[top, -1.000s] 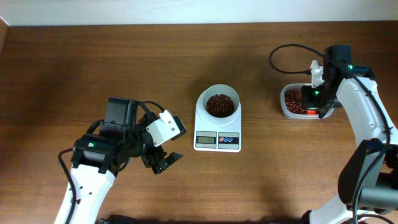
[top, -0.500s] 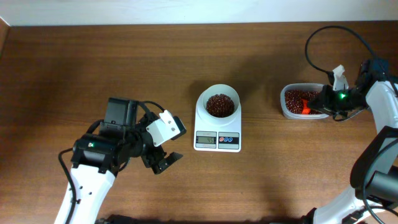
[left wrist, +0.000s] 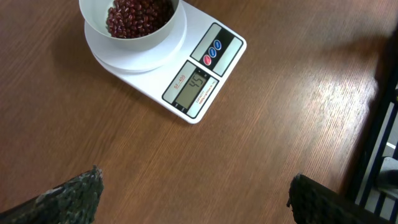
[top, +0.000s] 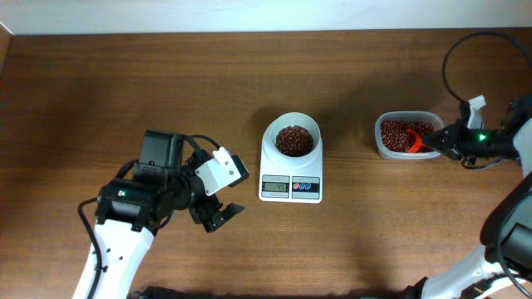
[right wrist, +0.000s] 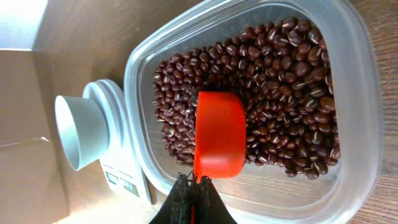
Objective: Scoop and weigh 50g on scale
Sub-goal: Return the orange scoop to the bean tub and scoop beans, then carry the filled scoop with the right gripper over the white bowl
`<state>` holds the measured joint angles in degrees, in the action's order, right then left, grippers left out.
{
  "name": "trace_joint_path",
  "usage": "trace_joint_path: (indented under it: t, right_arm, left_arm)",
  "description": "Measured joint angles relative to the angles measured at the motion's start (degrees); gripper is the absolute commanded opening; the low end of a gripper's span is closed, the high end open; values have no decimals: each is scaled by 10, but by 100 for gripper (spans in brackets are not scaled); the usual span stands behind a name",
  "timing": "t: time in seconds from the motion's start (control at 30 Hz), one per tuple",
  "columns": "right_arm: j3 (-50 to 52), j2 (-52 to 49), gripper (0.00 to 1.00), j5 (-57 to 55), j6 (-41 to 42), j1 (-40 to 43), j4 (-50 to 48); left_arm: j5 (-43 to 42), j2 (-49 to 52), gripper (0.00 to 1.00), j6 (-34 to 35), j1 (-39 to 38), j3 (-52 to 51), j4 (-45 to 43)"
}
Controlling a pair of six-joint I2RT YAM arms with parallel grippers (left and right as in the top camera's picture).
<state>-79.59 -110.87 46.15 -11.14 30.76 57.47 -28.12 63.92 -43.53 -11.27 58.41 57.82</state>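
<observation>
- Overhead: the right fingers (top: pixel 445 141), clenched on the handle of the orange-red scoop (top: pixel 413 143), have stayed by the right edge of the clear tub (top: pixel 379 143). The scoop now lies low among the beans (top: pixel 392 129) just ahead of them, so another dig looks under way. The left fingers (top: pixel 219 216) stay released, with the scale (top: pixel 291 176) near their tips.
- Left wrist: across bare worktop (left wrist: pixel 280 124) ahead of the spread left fingers stands the scale (left wrist: pixel 155 68). Its bowl (left wrist: pixel 99 28) holds beans, and the display (left wrist: pixel 194 84) appears to read 45, so only a small top-up remains.
- Right wrist: the scoop (right wrist: pixel 219 134) sits just beyond the clenched fingertips, resting on the tub's beans (right wrist: pixel 280 81), with none showing on it. The scale (right wrist: pixel 99 115) stands farther out, past the tub wall.
</observation>
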Motion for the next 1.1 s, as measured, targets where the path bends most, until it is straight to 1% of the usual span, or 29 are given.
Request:
trace_joint_path:
  t: [0.57,0.67,0.97,1.03,1.1]
  right_arm:
    - [0,0,4,113,-43,85,56]
    - [0,0,4,153,-43,96,66]
    - [1,0,4,243,-44,92,90]
    - [1,0,4,257,-44,83,90]
    - [1,0,4,288,-44,49,90]
  left_arm:
    - [0,0,99,0,0,0,0]
    - [0,0,99,0,0,0,0]
    - [0,0,99,0,0,0,0]
    - [0,0,99,0,0,0,0]
    - [0,0,99,0,0,0,0]
